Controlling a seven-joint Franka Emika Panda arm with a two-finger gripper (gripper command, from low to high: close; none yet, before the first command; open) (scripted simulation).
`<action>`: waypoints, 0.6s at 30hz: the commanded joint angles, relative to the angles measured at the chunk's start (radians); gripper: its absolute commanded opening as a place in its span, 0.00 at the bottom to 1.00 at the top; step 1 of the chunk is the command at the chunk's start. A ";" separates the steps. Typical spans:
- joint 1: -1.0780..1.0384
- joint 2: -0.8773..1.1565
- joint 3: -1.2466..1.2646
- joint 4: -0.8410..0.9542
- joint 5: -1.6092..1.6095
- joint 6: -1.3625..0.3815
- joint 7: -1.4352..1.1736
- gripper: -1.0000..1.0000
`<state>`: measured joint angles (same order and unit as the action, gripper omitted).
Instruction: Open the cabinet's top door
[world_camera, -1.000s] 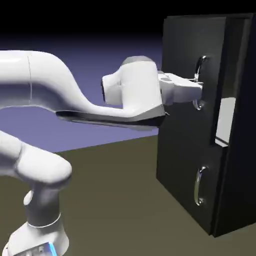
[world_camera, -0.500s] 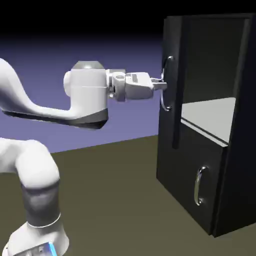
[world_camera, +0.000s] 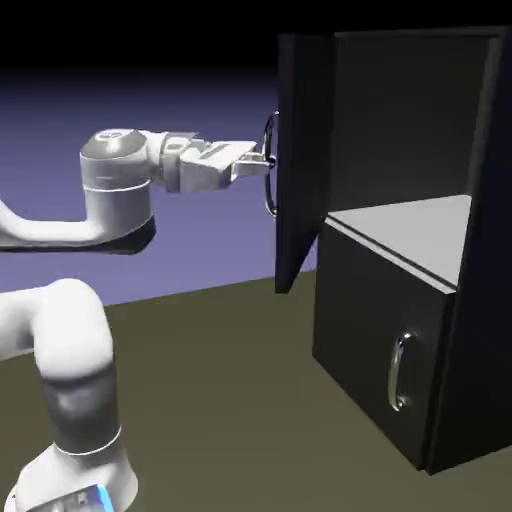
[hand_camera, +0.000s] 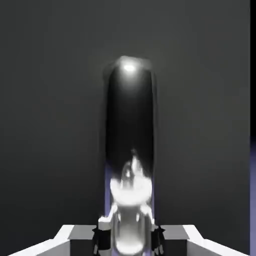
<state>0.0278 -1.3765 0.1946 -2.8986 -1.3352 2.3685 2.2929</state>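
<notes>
The jaws (world_camera: 268, 163) are clamped on the tall door's handle (world_camera: 269, 190). The door (world_camera: 302, 150) stands partly open; swinging it further comes next.

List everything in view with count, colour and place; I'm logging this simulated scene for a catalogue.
cabinet: 1, black, at the exterior view's right
top door: 1, black, swung open on the cabinet's upper part
top handle: 1, silver, on the top door, between the tool's fingertips
lower door: 1, black, shut, below the shelf
lower handle: 1, silver, on the lower door
shelf: 1, light grey, inside the cabinet above the lower door
ground: 1, dark olive-brown, beneath everything
backdrop: 1, blue-violet fading to black, behind
arm: 1, white, at the exterior view's left
tool: 1, white with grey fingertips, closed on the top handle
</notes>
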 joint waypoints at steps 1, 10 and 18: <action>0.009 -0.009 0.036 0.001 0.041 -0.039 -0.009 0.00; 0.033 0.003 0.363 0.093 0.353 -0.375 -0.035 0.00; -0.097 0.099 0.652 0.316 0.578 -0.692 -0.029 0.00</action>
<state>-0.0691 -1.2782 0.8464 -2.5824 -0.7568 1.6779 2.2638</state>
